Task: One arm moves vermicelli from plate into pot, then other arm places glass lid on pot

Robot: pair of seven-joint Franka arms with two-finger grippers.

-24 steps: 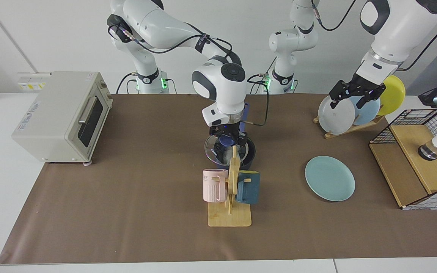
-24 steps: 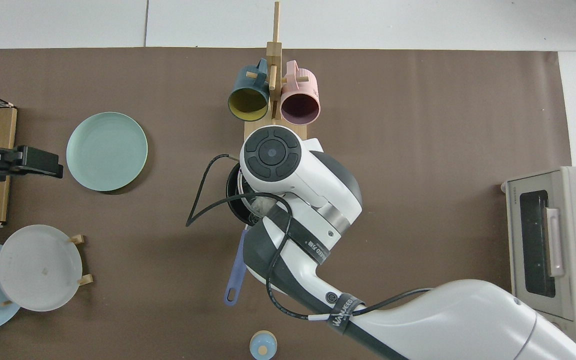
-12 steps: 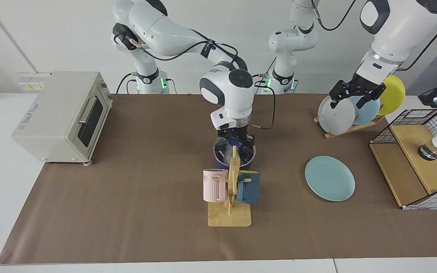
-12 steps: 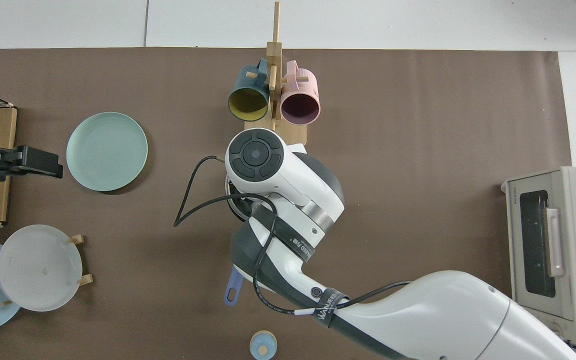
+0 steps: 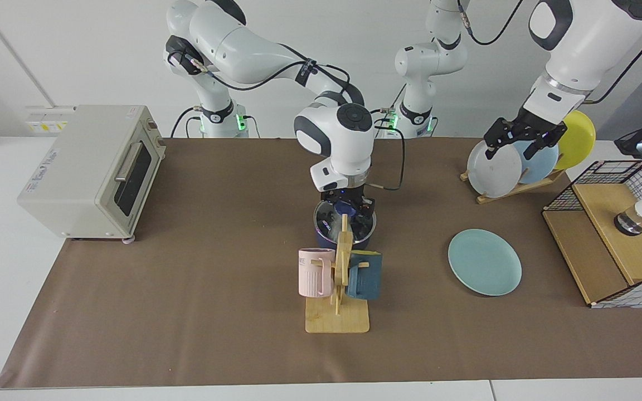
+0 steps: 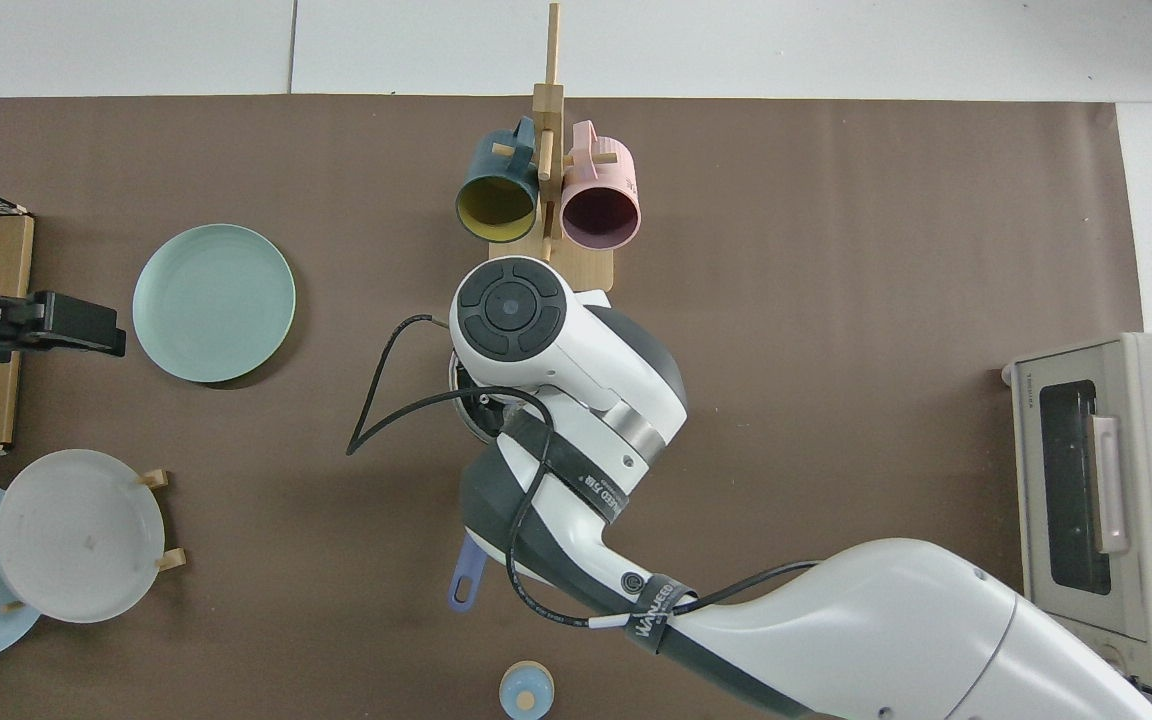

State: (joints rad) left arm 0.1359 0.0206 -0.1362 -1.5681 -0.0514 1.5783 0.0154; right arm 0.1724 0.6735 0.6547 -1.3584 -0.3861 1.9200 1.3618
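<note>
Here the right gripper point(image 5: 345, 210) clasps the glass lid point(image 5: 326, 214) flat atop the pot point(image 5: 324, 238); left gripper point(image 5: 523, 140) spread.

Matt brown table cover point(image 5: 187, 289); pale wooden mug rack point(image 5: 339, 312); glossy plate point(image 5: 484, 262).

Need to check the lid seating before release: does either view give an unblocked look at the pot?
Facing view: the mug rack stands in front of the pot, and the right gripper covers the lid. Top view: the right arm hides nearly all of it; only the handle and a bit of the rim show.
</note>
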